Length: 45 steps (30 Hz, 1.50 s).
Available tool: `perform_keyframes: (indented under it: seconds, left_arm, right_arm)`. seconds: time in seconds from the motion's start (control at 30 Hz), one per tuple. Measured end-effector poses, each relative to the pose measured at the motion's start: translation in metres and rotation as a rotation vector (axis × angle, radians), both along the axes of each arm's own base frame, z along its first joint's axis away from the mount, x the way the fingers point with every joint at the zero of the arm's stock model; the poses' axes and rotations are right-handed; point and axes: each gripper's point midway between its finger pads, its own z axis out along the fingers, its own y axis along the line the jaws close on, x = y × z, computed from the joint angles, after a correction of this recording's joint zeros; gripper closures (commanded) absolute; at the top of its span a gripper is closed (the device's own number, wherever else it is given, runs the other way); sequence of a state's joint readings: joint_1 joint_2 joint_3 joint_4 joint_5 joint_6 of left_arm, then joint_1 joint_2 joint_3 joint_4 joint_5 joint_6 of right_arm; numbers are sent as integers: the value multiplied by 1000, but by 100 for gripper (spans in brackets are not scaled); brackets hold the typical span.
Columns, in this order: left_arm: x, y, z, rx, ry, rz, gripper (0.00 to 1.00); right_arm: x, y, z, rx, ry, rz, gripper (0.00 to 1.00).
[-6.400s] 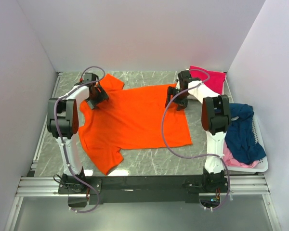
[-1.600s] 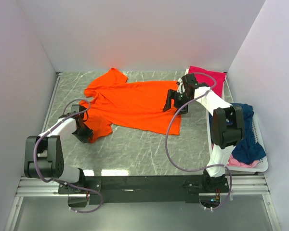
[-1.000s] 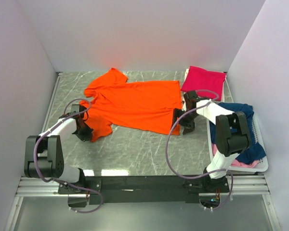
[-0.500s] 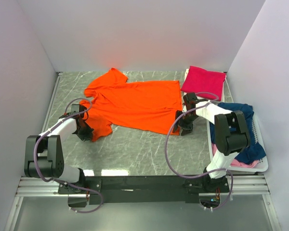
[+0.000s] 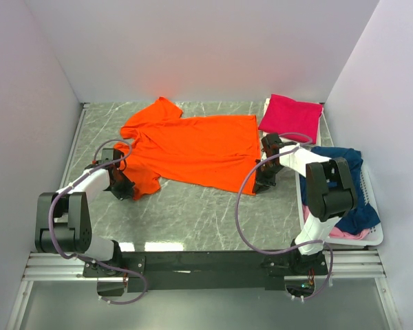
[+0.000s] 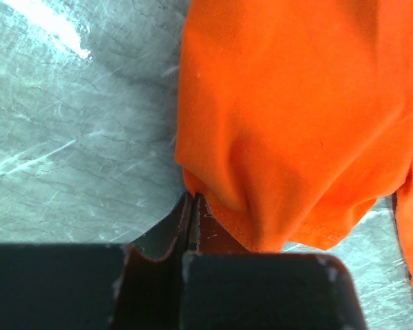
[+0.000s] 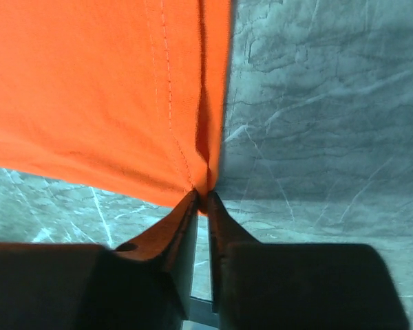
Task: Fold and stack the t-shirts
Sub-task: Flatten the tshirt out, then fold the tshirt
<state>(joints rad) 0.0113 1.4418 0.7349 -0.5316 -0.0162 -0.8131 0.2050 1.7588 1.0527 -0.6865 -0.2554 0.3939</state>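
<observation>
The right gripper (image 7: 201, 201) has closed, pinching the orange tee's (image 5: 193, 148) corner; the left gripper (image 6: 193, 201) pinches its other end.

We see the orange t-shirt (image 5: 193, 148) lying mostly flat across the table (image 5: 206, 213), neck end to the left and hem to the right, its near-left end bunched and rumpled. The magenta t-shirt (image 5: 291, 112) sits folded square at the far right. The navy t-shirt (image 5: 347, 189) lies crumpled over the pale pink t-shirt (image 5: 337, 232) in the basket (image 5: 373, 237).
</observation>
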Motion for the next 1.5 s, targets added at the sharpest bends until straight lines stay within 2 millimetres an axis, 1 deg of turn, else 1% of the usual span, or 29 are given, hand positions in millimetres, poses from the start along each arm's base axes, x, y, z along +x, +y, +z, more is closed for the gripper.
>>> perform_keyframes:
  seconds: [0.03, 0.07, 0.17, 0.33, 0.4, 0.5, 0.7, 0.8, 0.93, 1.07, 1.2, 1.33, 1.5]
  left_arm:
    - [0, 0, 0, 0, -1, 0, 99]
    - [0, 0, 0, 0, -1, 0, 99]
    - [1, 0, 1, 0, 0, 0, 99]
    - [0, 1, 3, -2, 5, 5, 99]
    - [0, 2, 7, -3, -2, 16, 99]
    - [0, 6, 20, -11, -37, 49, 99]
    - [-1, 9, 61, -30, -166, 120, 99]
    - [-8, 9, 76, -35, -197, 156, 99]
    - [-23, 11, 91, -36, -223, 206, 99]
    - [-40, 14, 104, -32, -248, 252, 99]
    - [-57, 16, 115, -25, -255, 291, 99]
    - [-71, 18, 126, -24, -272, 322, 99]
    - [-88, 18, 129, -23, -259, 348, 99]
  right_arm:
    - [0, 0, 0, 0, 3, -1, 88]
    - [-1, 0, -1, 0, 7, -1, 93]
    - [-4, 1, -2, 8, 21, 4, 100]
    - [-9, 1, -2, 8, 42, 18, 100]
    - [-13, 0, -2, 3, 56, 25, 100]
    - [-20, -3, 0, -10, 76, 36, 100]
    - [-35, -10, 10, -38, 108, 52, 100]
    - [-41, -12, 14, -43, 123, 60, 100]
    - [-49, -13, 18, -53, 141, 74, 100]
    - [-60, -15, 16, -65, 162, 88, 100]
    - [-76, -17, 13, -75, 196, 99, 100]
    - [-89, -17, 13, -79, 212, 116, 100]
    - [-100, -15, 14, -83, 216, 137, 100]
